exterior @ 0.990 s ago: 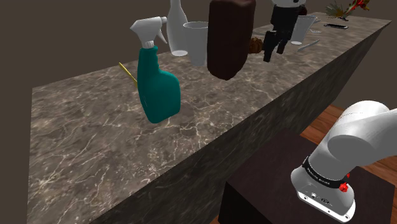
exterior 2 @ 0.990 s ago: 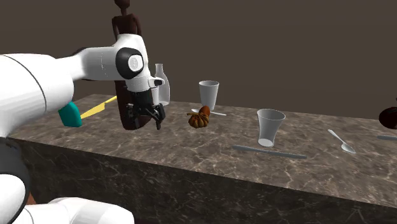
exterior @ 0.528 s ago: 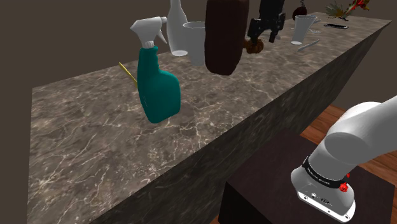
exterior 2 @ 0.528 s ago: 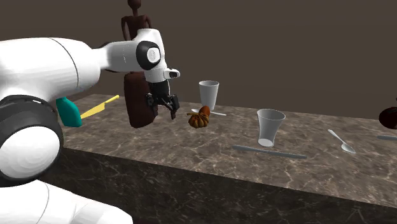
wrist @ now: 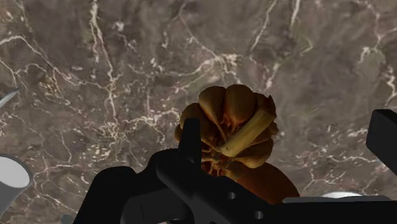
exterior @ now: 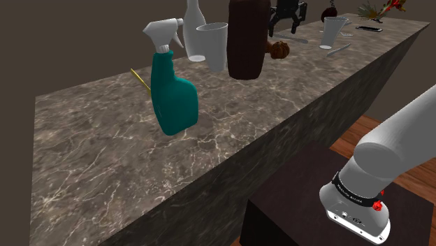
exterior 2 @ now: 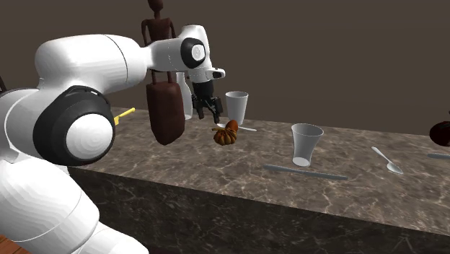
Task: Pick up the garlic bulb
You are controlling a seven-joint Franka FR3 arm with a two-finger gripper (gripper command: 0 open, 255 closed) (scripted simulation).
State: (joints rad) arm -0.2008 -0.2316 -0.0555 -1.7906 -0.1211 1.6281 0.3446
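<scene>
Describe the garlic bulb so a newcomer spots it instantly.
On the dark veined counter, look beside the tall brown figurine, near a grey cup. The garlic bulb is the lobed orange-brown lump with a tan stem; its neighbours are smooth.

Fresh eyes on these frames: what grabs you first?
The brown garlic bulb on the marbled counter, just ahead of the open jaws in the wrist view. Then the teal spray bottle left of centre in the shoulder view, and the bulky white arm at the second exterior view's left.
</scene>
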